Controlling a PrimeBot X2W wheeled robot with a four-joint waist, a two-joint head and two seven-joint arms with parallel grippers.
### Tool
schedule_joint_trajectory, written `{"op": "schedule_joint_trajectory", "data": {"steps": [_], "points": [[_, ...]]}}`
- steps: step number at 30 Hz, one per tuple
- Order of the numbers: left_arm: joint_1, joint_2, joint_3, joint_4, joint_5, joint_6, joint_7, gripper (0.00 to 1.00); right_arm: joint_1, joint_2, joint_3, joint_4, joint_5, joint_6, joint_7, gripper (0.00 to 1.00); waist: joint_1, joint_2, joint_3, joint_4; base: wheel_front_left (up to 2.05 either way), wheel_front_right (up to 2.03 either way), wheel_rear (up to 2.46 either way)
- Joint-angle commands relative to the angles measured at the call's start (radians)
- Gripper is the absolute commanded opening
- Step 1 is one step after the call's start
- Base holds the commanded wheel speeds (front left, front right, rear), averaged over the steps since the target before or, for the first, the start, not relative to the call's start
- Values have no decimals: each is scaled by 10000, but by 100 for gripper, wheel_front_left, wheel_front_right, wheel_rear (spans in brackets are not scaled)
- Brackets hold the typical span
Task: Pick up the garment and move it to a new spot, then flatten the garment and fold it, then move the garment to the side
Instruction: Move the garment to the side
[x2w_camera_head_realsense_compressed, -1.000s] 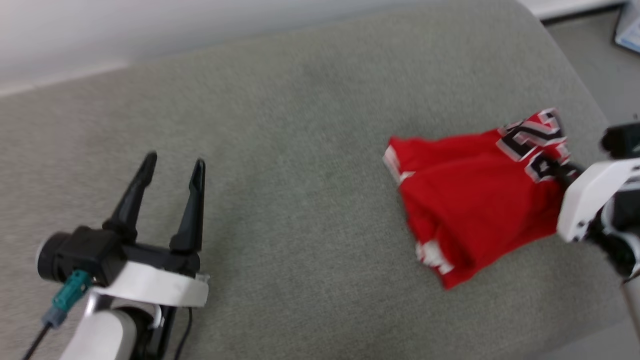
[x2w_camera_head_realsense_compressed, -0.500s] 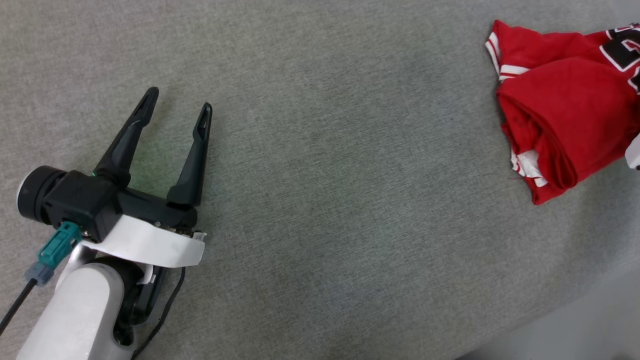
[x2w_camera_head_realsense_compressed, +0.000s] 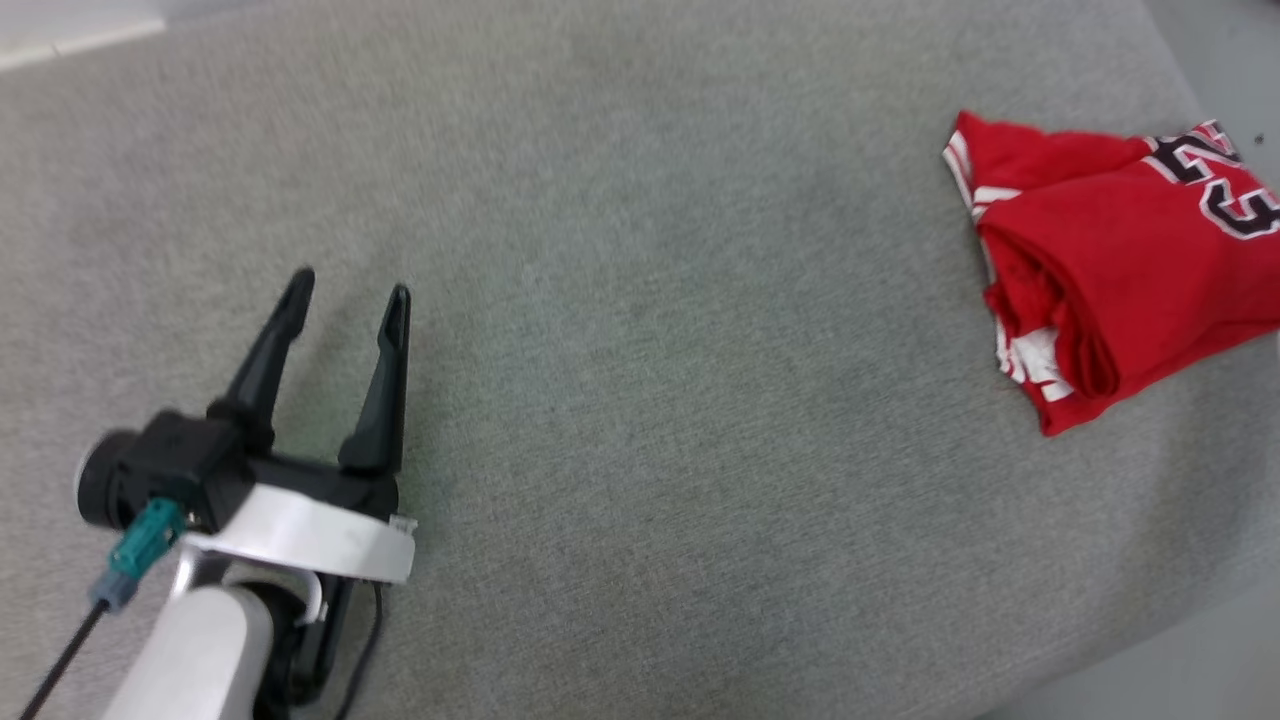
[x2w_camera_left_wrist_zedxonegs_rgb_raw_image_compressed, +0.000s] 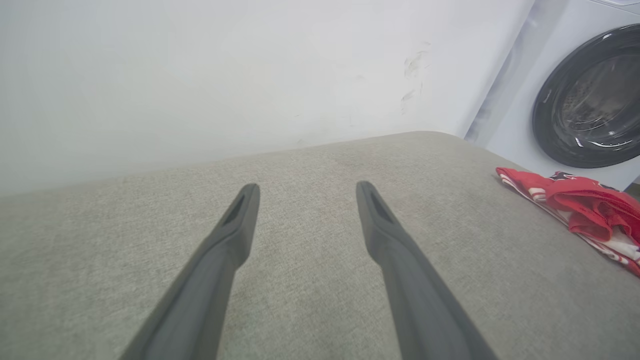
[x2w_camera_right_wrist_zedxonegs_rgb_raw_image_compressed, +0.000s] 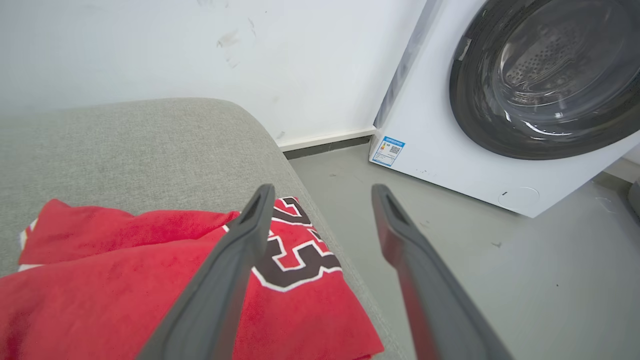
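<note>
right gripper (x2w_camera_right_wrist_zedxonegs_rgb_raw_image_compressed: 322, 192): jaws are spread wide and nothing is gripped. In the right wrist view the cloth is seen beneath the finger at 8 o'clock; contact cannot be told.
left gripper (x2w_camera_head_realsense_compressed: 350, 290): jaws are spread and nothing is held. It is seen at 8 o'clock in the head view, over bare upholstery.
left gripper, why: it is parked well apart from the cloth, judged idle and kept out of the way.
garment (x2w_camera_head_realsense_compressed: 1120, 290): it is bundled into a compact folded stack at 2 o'clock in the head view, close to the right edge of the grey cushion (x2w_camera_head_realsense_compressed: 640, 300).
garment, why: an edge placement with open jaws above it is judged to fit the last step, the move to the side. The stack is thick at its 7 o'clock corner, where the layers are rolled rather than flat.
print: black white-outlined numerals are turned up at the stack's 2 o'clock end.
washing machine (x2w_camera_right_wrist_zedxonegs_rgb_raw_image_compressed: 450, 150): it is seen on the floor (x2w_camera_right_wrist_zedxonegs_rgb_raw_image_compressed: 500, 260) at 2 o'clock in the right wrist view, beyond the cushion.
count: two grippers, two fingers each; one garment; one cushion; one washing machine.
</note>
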Motion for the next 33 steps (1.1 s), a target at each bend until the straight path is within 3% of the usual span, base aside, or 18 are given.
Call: {"op": "schedule_joint_trajectory", "data": {"steps": [1, 10, 22, 28, 33], "points": [[254, -101, 49, 90, -69, 73, -99, 100, 314, 160, -25, -128, 50, -7, -72, 100, -1, 0, -841, 5, 0, 0, 0], [1703, -629, 342, 572, -437, 645, -443, 100, 2644, 1074, 518, -1989, -6, -7, -139, 100, -1, 0, -2715, 364, 0, 0, 0], [2647, -674, 960, 979, -407, 1028, -630, 100, 5628, 2715, 1546, -5343, 40, -7, 521, 100, -1, 0, -3562, 1558, 0, 0, 0], [2853, -580, 1189, 1139, -25, 1148, -676, 100, 6605, 3037, 2182, -6963, 50, -7, 1004, 100, -1, 0, -3762, 2176, 0, 0, 0], [3124, -548, 1325, 1305, 123, 999, -689, 100, 7448, 3145, 2328, -8271, -27, -7, 1504, 100, -1, 0, -4036, 2493, 0, 0, 0]]}}
